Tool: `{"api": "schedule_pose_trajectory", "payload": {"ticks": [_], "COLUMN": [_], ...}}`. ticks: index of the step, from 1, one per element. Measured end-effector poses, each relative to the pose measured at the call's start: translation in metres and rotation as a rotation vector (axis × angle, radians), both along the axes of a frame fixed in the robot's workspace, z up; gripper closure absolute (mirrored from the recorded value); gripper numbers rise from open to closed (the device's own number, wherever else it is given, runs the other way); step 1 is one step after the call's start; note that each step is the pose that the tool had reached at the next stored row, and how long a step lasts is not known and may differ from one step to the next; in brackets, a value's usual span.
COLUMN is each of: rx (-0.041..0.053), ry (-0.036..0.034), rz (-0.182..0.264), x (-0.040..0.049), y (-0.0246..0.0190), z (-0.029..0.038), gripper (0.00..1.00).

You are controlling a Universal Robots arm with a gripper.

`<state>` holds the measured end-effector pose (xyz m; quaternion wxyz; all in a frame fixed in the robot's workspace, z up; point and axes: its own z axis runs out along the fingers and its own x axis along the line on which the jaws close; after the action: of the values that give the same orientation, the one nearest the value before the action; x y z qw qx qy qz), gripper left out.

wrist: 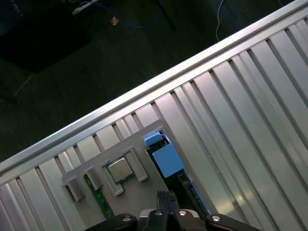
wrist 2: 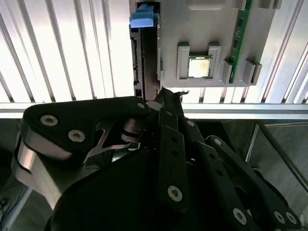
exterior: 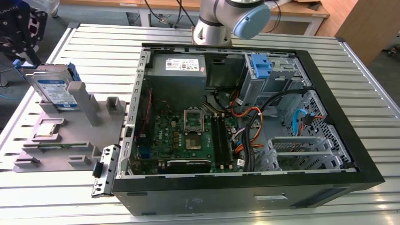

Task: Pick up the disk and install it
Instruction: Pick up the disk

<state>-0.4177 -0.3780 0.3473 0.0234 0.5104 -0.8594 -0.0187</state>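
Note:
The disk point(exterior: 55, 88) stands on edge in a slot of the grey fixture point(exterior: 69, 140) at the exterior view's left. It is silver, with a white and blue label and blue rails. My gripper point(exterior: 26, 51) hangs above and just behind it, dark against the table's corner. In both wrist views I look down on the disk's thin edge point(wrist 2: 144, 53) and its blue rail point(wrist: 166, 159). The gripper's fingers point(wrist 2: 166, 94) meet at their tips, shut with nothing between them, a short way from the disk's end and not touching it. The same closed tips point(wrist: 166, 199) sit beside the disk's edge.
An open black computer case point(exterior: 350, 154) lies in the middle of the slatted metal table point(exterior: 100, 42), with a grey power-supply box point(exterior: 181, 65), a blue caddy point(exterior: 261, 65) and loose cables point(exterior: 250, 122) inside. The fixture also holds a processor chip point(wrist 2: 198, 66) and a green memory stick point(wrist 2: 240, 38).

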Motion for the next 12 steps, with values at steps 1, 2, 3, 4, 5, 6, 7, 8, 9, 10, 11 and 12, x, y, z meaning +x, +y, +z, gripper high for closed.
{"api": "schedule_pose_trajectory", "payload": {"ticks": [1, 2, 3, 4, 5, 6, 7, 8, 9, 10, 11, 12], "rx": [0.0000, 0.0000, 0.0000, -0.0001, 0.0000, 0.0000, 0.0000, 0.0000, 0.0000, 0.0000, 0.0000, 0.0000], "ry": [-0.0001, -0.0001, -0.0002, -0.0002, -0.0004, -0.0005, -0.0006, -0.0007, -0.0008, -0.0008, -0.0010, -0.0011], "rz": [0.018, 0.036, 0.054, 0.072, 0.090, 0.108, 0.126, 0.144, 0.163, 0.182, 0.198, 0.210], "x": [0.0000, 0.0000, 0.0000, 0.0000, 0.0000, 0.0000, 0.0000, 0.0000, 0.0000, 0.0000, 0.0000, 0.0000], "y": [0.0000, 0.0000, 0.0000, 0.0000, 0.0000, 0.0000, 0.0000, 0.0000, 0.0000, 0.0000, 0.0000, 0.0000], "z": [0.0000, 0.0000, -0.0001, -0.0001, -0.0001, -0.0002, -0.0002, -0.0002, -0.0003, -0.0003, -0.0003, -0.0003], "gripper": [0.89, 0.89, 0.89, 0.89, 0.89, 0.89, 0.89, 0.89, 0.89, 0.89, 0.89, 0.89]}}
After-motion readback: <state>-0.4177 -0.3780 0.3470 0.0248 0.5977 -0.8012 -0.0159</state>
